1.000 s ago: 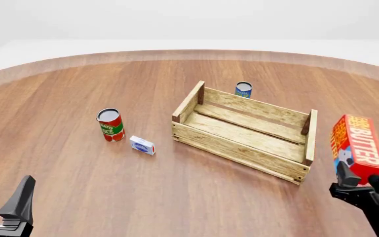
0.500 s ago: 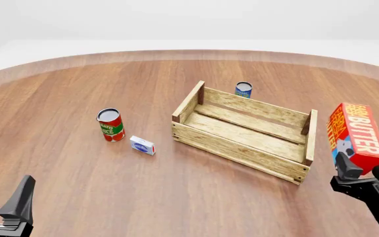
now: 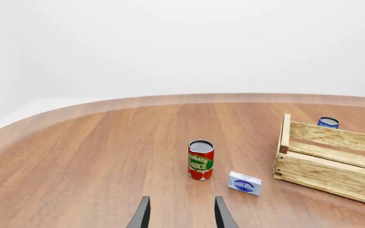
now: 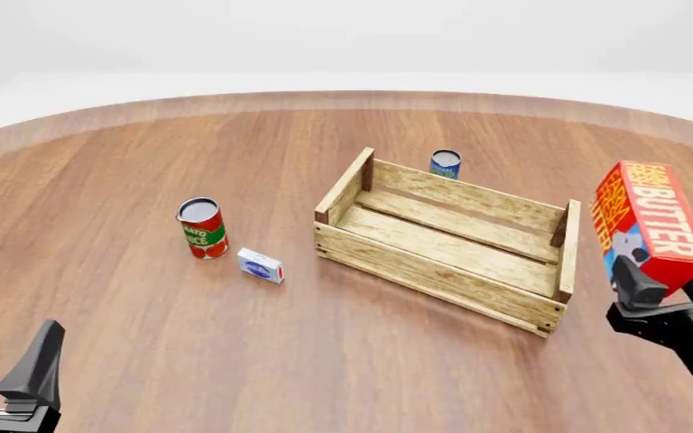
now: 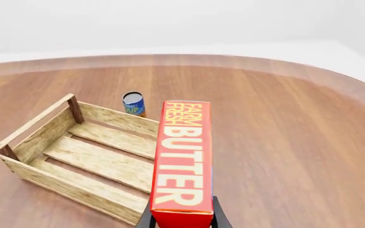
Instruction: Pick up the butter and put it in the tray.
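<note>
A: Where is the butter (image 4: pixel 646 221)?

B: Off the counter (image 4: pixel 142 180), at the right side of the scene, just right of the tray (image 4: pixel 448 240). The right tool (image 4: pixel 656 293) pinches its lower end, one finger on each side. The carton stands on end, tilted, with its white lettering facing up and its orange end toward the tray.

A: And in the right wrist view?

B: The butter (image 5: pixel 182 161) runs straight out from the right tool (image 5: pixel 181 219), and the tray (image 5: pixel 81 156) lies on the counter beyond and to one side of it, its slatted floor bare.

A: What about the left tool (image 4: pixel 4 365)?

B: It is low at the near left, its fingers spread apart with nothing between them. The left wrist view shows the left tool (image 3: pixel 180 213) the same way, aimed across the counter.

A: What else stands on the counter?

B: A tomato sauce can (image 4: pixel 202 227) stands upright left of the tray, with a small white-blue box (image 4: pixel 260 265) just beside it on the near side, between can and tray. A blue can (image 4: pixel 446 163) stands just behind the tray's far wall.
</note>
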You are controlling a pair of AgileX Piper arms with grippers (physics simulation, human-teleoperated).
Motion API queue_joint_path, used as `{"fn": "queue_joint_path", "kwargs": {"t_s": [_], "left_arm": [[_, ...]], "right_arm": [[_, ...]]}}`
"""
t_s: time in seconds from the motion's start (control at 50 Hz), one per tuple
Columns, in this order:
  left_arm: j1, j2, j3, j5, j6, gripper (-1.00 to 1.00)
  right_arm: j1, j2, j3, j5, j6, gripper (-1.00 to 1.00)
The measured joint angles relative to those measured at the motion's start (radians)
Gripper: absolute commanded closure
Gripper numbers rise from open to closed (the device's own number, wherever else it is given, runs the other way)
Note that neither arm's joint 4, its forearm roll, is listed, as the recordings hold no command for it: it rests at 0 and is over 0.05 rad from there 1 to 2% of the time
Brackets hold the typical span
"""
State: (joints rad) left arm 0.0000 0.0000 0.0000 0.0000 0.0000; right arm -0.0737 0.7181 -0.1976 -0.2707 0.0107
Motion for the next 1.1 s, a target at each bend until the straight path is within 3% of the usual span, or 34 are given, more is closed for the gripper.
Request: {"fn": "queue_joint_path", "kwargs": {"t_s": [0.5,1.1], "left_arm": [[0.000,0.000,0.000,0.000,0.000,-1.00],[0.000,0.000,0.000,0.000,0.000,-1.00]], "right_arm": [[0.059,0.038,-0.101,0.055,-0.027,1.00],[0.140,0.208,-0.200,0.021,-0.048,1.00]]}}
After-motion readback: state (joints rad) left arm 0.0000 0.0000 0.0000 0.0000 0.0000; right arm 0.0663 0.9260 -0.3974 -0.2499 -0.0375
